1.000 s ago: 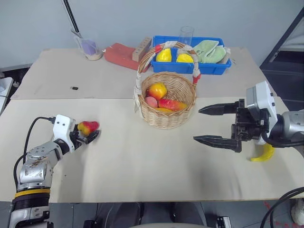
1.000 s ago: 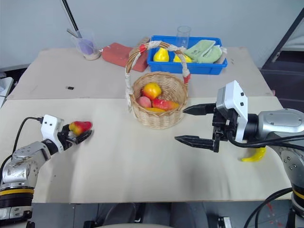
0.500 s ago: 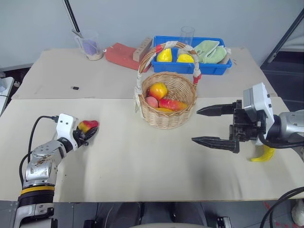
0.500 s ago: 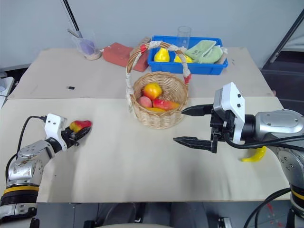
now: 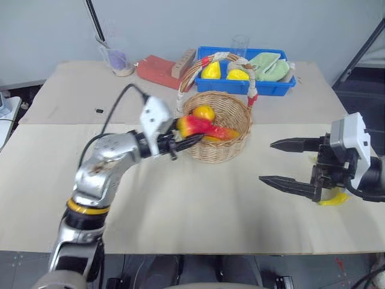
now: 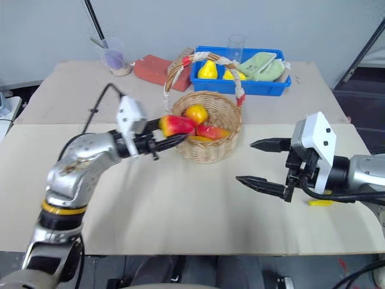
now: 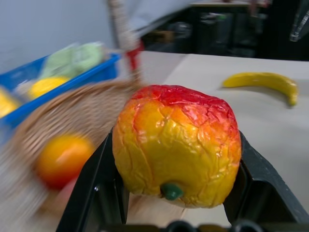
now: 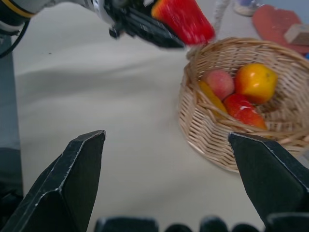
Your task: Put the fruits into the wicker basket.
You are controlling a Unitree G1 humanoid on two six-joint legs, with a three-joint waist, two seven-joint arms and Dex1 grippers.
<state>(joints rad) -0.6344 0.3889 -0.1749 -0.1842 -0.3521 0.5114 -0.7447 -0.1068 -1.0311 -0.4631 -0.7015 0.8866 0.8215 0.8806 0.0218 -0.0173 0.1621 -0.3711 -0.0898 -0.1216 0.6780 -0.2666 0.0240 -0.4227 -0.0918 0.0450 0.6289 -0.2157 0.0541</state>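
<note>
The carrying step is under way: the left claw (image 5: 186,139) is pinching the red-and-yellow mango-like fruit (image 5: 191,125) and holds it in the air right at the near-left rim of the wicker basket (image 5: 224,150), at about 8 o'clock from the basket's middle. The next move, as I judge it, calls for bringing the fruit over the rim, clear of the arched handle (image 5: 207,60), and spreading the fingers above the fruit already inside. After that the banana (image 7: 263,81) remains; it lies on the table (image 5: 180,205) at about 4 o'clock from the basket, well apart from it, just behind the right claw (image 5: 292,162). That claw hangs spread wide and empty, pointing toward the basket.

The basket holds an orange-yellow round fruit (image 8: 256,81), a pinkish peach-like fruit (image 8: 219,82), a red fruit (image 8: 245,112) and a yellow piece beneath them. At 12 o'clock behind the basket stands the blue plastic bin (image 5: 283,85), with 2 yellow pear-shaped fruits (image 5: 209,70) and a green cloth (image 5: 267,65) in it.
</note>
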